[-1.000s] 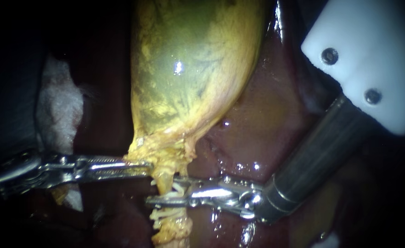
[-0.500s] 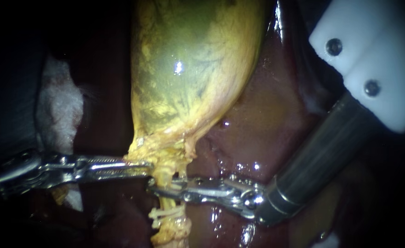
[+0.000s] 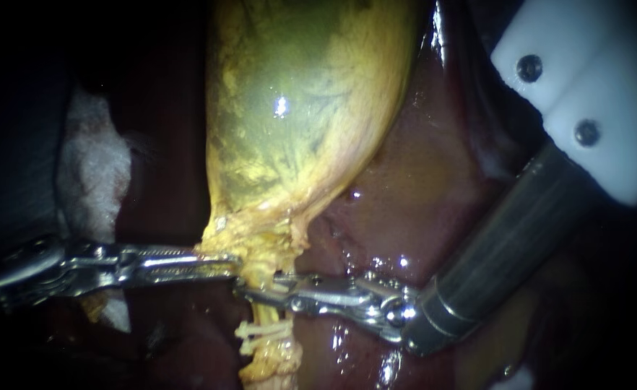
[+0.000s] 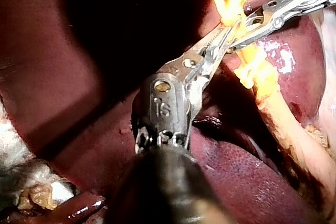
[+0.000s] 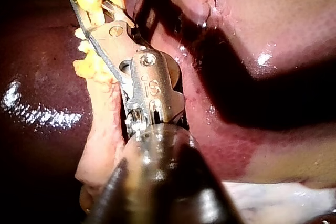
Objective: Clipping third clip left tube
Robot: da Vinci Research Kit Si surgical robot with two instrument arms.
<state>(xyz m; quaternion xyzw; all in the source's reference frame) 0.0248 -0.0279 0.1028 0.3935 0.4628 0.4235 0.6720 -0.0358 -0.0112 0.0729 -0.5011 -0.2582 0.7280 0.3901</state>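
Clip application on the tube. The slender steel right instrument enters from the right. Its end effector is clenched across the pale yellow, cord-like tube, just below the neck of the ovoid yellow-green gallbladder and above the white clips seated lower down. The steel left instrument lies just above the right one, its end effector grasping the gallbladder at that fatty yellow neck. The tube overlies the dark red liver. Its long axis runs from the neck straight towards the lower edge of the endoscope view, and the right jaws cross it almost squarely. Likely hazards are a clip seated obliquely or only partway across, should the jaws not span the whole tube; fouling against the crowded left tip; and tearing of the thin tube under excess traction.
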